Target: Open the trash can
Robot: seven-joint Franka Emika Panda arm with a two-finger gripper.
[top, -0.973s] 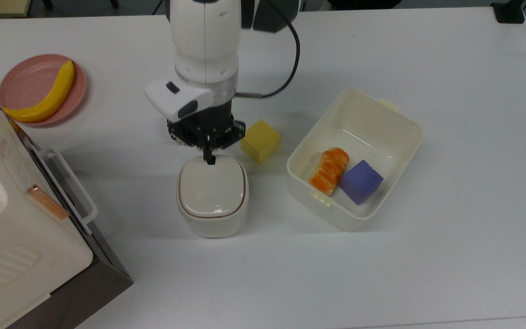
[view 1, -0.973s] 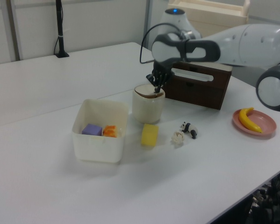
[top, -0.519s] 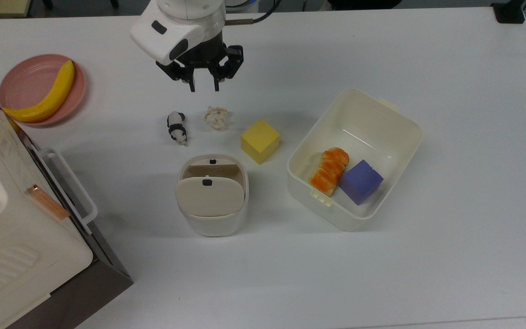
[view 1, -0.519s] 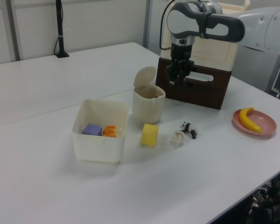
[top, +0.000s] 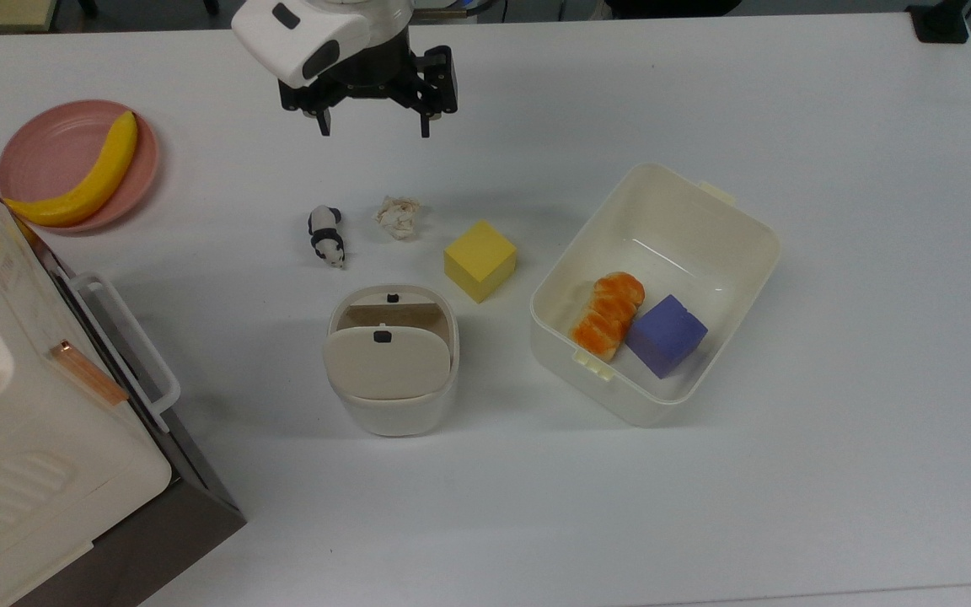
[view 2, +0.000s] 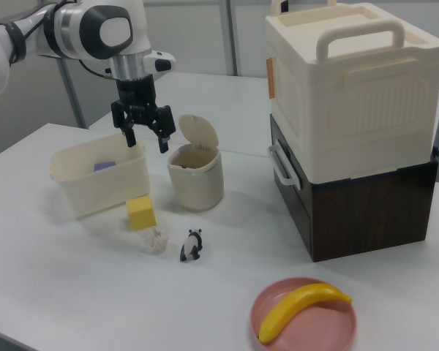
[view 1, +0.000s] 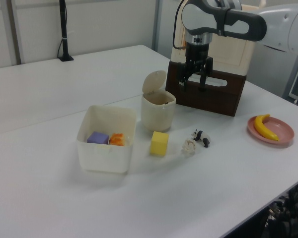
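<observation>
Black fingers: you have them spread wide, holding nothing, touching nothing.
Gripper: hangs above the table at the top view's upper centre, well apart from the bin.
Bin: lower centre of the top view, beside the yellow cube; its lid stands raised on its hinge, the mouth open.
Since half a second ago: your fingers have spread wider and the gripper has drawn a little higher in the top view; bin and lid unchanged. A second ago the lid was shut, the fingertips on its button.
Writing: none you can read.
Nearby: panda and paper wad between gripper and bin.
</observation>
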